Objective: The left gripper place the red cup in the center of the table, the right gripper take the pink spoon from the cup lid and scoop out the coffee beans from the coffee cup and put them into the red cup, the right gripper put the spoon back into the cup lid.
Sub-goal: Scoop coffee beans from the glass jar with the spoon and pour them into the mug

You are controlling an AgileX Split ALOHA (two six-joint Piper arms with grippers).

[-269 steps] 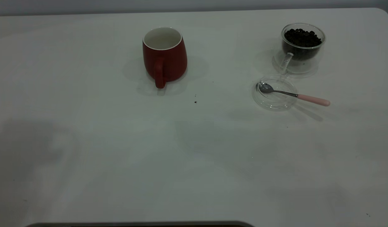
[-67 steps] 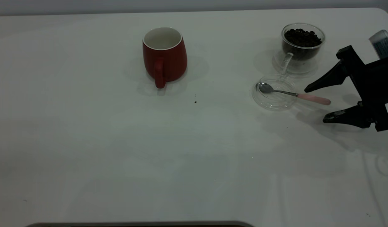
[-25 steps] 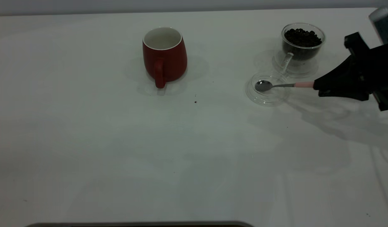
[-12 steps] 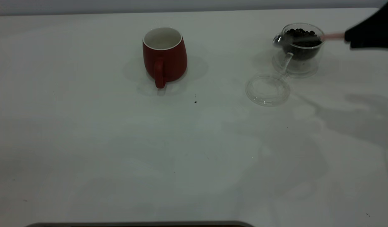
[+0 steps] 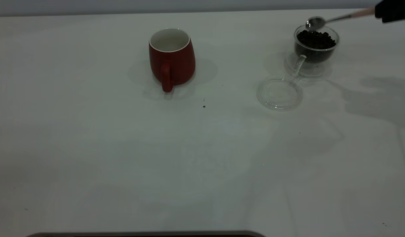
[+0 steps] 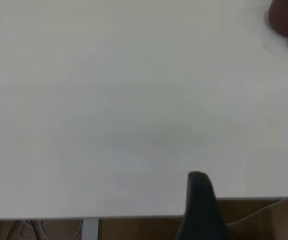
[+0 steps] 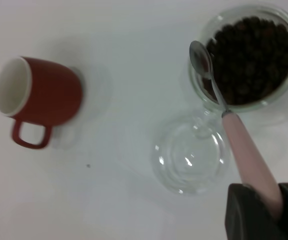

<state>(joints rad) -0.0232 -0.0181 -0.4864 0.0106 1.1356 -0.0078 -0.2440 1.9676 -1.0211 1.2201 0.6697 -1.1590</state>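
The red cup stands upright and empty at the far middle of the table, handle toward the front; it also shows in the right wrist view. My right gripper is at the far right top edge, shut on the pink spoon by its handle. The spoon's empty silver bowl hangs above the rim of the coffee cup, which is full of coffee beans. The empty cup lid lies in front of it. One finger of my left gripper shows at the table's edge.
A small dark speck lies on the table between the red cup and the lid. The table's near edge shows in the left wrist view, with a corner of the red cup far off.
My right gripper closed on the spoon's handle, lifted it out of the lid and carried it up and back over the coffee cup. The lid slid slightly left.
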